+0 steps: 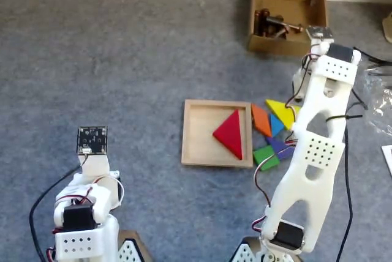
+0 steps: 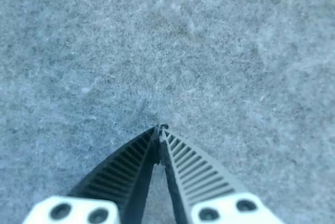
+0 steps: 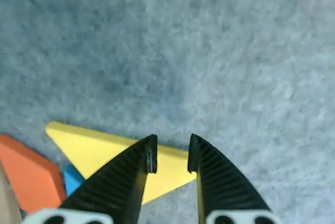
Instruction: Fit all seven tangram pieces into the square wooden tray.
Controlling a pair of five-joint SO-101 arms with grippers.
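So far one piece is home: the red triangle (image 1: 229, 133) lies flat in the square wooden tray (image 1: 214, 163), mid-table. Its long edge runs along the tray's right wall, and the left half of the floor is bare wood. I judge the task to be at an early stage.

Loose pieces are bunched on the grey felt just beside the tray's right wall: orange piece (image 1: 260, 119), blue piece (image 1: 277, 126), yellow triangle (image 1: 280, 111), purple piece (image 1: 278, 146), green piece (image 1: 265, 155). Several touch or overlap. The right arm (image 1: 312, 152) crosses the cluster's outer side, so the count there is uncertain. By my reading, the bunching close to the tray keeps each carry short.

The right gripper (image 3: 171, 153) hangs over the yellow triangle's outer edge, tips pointing down at the felt. Its fingers are a narrow gap apart with nothing between them. I cannot tell whether the tips touch the piece or the felt. Its position at the edge suggests lining up for a pinch across the thin side, or a nudge. A flat piece gives little to bite.

The right arm is stretched long from its base at the table's near edge, out over the purple and green pieces, with the wrist bent down by the yellow triangle.

The left gripper (image 2: 159, 129) is closed tip to tip and empty, above bare felt. The left arm (image 1: 86, 213) is folded back at the near left corner, well apart from the tray. Parked clear, I'd say.

A cardboard box (image 1: 275, 46) of odds and ends sits at the far edge, beyond the pieces.
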